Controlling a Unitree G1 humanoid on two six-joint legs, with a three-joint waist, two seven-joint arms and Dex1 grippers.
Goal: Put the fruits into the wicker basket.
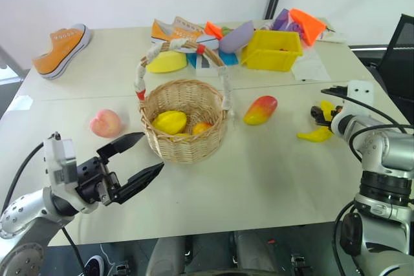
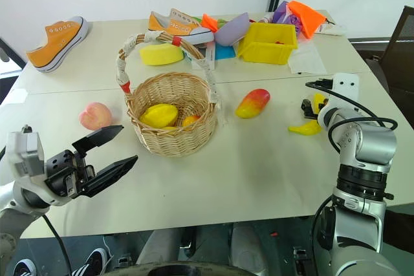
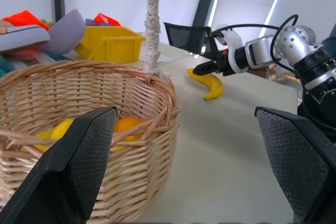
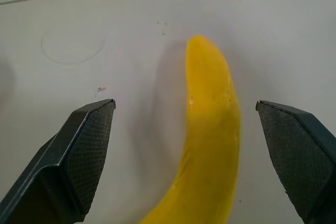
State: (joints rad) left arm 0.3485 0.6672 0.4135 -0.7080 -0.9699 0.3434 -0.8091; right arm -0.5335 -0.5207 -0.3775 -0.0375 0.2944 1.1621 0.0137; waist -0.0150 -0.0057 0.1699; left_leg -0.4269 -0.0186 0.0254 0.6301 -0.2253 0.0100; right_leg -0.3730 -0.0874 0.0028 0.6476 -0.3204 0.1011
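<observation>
White wall rises behind the pale table (image 1: 259,179) we stand at, its far edge crowded with a yellow bin (image 1: 272,50), two orange sneakers (image 1: 61,50) and a flat yellow pad (image 1: 165,63). We see the wicker basket (image 1: 184,140) near the table's middle, upright, its wrapped handle arching over it, with a yellow fruit (image 1: 169,121) and an orange one (image 1: 202,127) inside. Our left gripper (image 1: 139,159) hangs just beside the basket toward the near left corner, fingers spread wide, holding nothing. Our right gripper (image 4: 186,116) hovers near the right edge, fingers apart on either side of the banana (image 4: 210,145), which lies on the table. We find the mango (image 1: 260,109) just right of the basket and the peach (image 1: 106,123) to its left, both on the table.
</observation>
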